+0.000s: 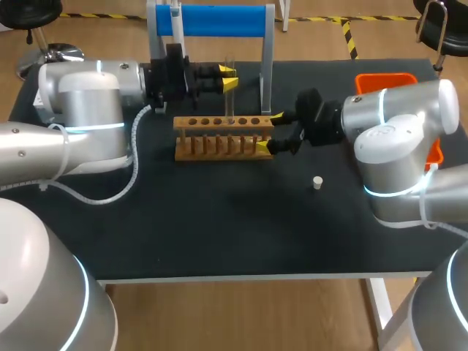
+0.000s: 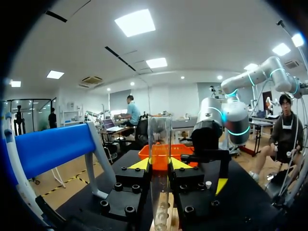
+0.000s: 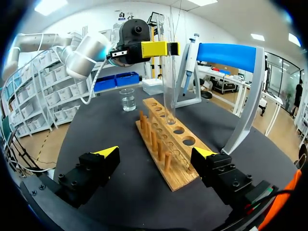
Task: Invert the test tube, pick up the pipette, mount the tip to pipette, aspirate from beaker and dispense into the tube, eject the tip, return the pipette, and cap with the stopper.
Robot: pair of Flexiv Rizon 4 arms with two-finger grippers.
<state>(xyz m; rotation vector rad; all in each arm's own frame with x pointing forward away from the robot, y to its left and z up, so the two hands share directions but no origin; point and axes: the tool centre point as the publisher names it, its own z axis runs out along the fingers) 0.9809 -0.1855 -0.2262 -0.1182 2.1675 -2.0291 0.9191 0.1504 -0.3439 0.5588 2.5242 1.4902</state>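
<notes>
Left pincer (image 1: 229, 77) clenched on the clear glass test tube (image 1: 230, 102), upright, long axis vertical, rounded end down at a hole in the slatted wooden rack (image 1: 223, 137). Right pincer (image 1: 269, 131) released, straddling the rack's end on the black desk (image 1: 219, 219).

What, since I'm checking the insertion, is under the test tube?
The wooden rack lies under the test tube, whose lower end reaches one of its holes. How deep the tube sits in that hole cannot be seen.
</notes>
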